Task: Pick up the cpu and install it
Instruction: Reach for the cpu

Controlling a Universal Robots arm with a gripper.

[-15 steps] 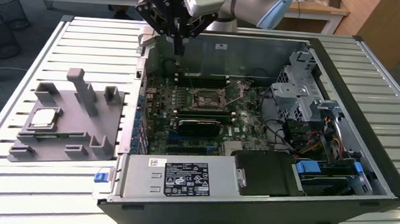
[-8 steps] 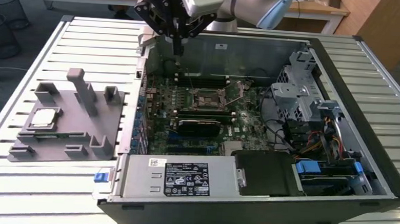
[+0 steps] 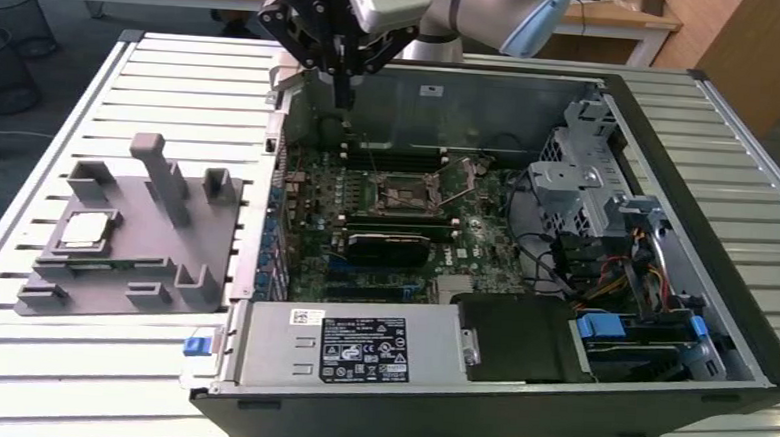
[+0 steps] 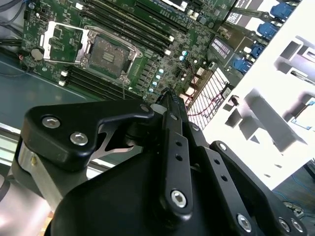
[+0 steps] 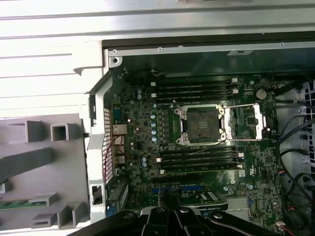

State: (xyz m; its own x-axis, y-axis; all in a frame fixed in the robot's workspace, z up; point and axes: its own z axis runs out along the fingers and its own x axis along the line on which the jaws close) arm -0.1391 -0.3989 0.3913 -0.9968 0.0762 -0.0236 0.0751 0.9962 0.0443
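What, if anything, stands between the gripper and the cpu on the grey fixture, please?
The gripper hangs above the computer case, the cpu outside it. The case's side wall and the upright posts of the grey fixture lie between them, though lower than the gripper.

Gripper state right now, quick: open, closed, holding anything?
Gripper: fingers closed, holding nothing.
The cpu lies on the grey fixture, apart from the gripper.
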